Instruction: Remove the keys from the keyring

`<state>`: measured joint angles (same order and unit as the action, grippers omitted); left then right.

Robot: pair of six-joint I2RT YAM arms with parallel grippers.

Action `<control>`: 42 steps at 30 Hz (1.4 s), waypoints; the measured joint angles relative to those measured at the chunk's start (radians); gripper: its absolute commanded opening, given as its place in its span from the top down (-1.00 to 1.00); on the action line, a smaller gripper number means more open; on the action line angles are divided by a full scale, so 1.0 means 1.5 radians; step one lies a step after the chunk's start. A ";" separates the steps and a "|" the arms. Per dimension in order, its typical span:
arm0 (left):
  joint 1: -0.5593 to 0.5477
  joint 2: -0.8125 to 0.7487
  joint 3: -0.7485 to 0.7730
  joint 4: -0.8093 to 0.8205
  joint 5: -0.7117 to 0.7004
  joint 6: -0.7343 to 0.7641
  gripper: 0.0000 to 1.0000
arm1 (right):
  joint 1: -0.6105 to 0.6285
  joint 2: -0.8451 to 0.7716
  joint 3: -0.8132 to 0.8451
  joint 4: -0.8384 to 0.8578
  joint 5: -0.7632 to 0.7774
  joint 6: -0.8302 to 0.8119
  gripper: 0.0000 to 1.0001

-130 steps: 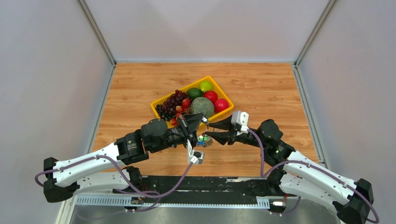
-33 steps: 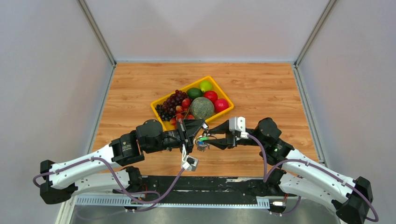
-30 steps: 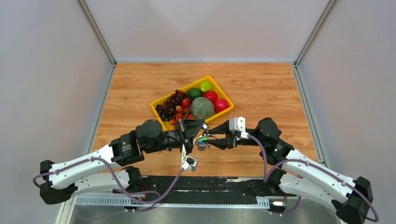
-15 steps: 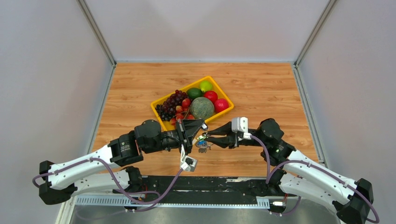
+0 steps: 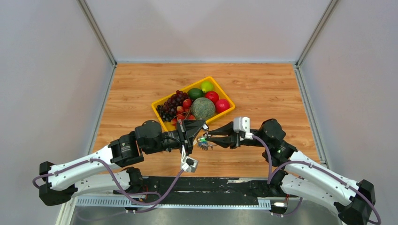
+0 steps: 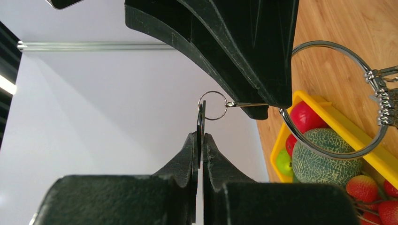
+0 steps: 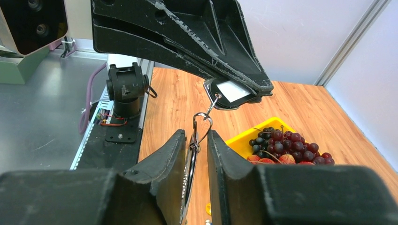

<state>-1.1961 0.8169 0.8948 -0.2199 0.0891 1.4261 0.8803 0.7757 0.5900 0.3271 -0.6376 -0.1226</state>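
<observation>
My left gripper (image 5: 201,132) and right gripper (image 5: 210,138) meet tip to tip above the table's front middle. A small bunch of keys (image 5: 202,143) with green and blue heads hangs between them. In the left wrist view my left gripper (image 6: 201,138) is shut on a thin flat black piece, a tag or key head (image 6: 201,119). A small ring (image 6: 212,105) links it to the big silvery keyring (image 6: 335,152). In the right wrist view the keyring (image 7: 189,176) stands edge-on between my right gripper's (image 7: 195,140) nearly closed jaws. The black piece shows a white face (image 7: 231,90).
A yellow tray (image 5: 220,89) of fruit stands just behind the grippers, with grapes (image 5: 172,104), a melon (image 5: 202,108), red apples and green fruit. It shows in both wrist views (image 6: 356,136) (image 7: 239,136). Grey walls close in the wooden table.
Over the last second my right gripper has drawn slightly right and back, and the key bunch has shifted with it. My left gripper keeps its hold and has barely moved.
</observation>
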 measured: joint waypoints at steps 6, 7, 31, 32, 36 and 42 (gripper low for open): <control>0.000 0.000 0.000 0.000 0.000 0.000 1.00 | 0.000 0.013 0.000 0.001 -0.001 0.001 0.57; 0.000 0.000 0.000 0.000 0.000 0.000 1.00 | 0.000 0.016 0.000 0.001 -0.001 0.002 0.58; 0.000 -0.004 0.000 -0.004 -0.017 -0.003 1.00 | -0.025 0.012 -0.005 0.012 0.063 0.122 1.00; 0.000 -0.005 -0.002 -0.004 -0.020 -0.003 1.00 | -0.027 0.006 -0.008 0.016 0.072 0.136 1.00; 0.000 -0.011 -0.012 -0.002 -0.028 -0.005 1.00 | -0.028 -0.022 -0.024 0.024 0.100 0.204 1.00; 0.000 -0.011 -0.023 0.003 -0.039 -0.005 1.00 | -0.028 -0.024 -0.027 0.018 0.144 0.315 1.00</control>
<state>-1.1961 0.7998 0.8604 -0.2157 0.0307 1.4181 0.8383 0.7399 0.5488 0.3546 -0.4221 0.3492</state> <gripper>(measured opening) 0.047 0.033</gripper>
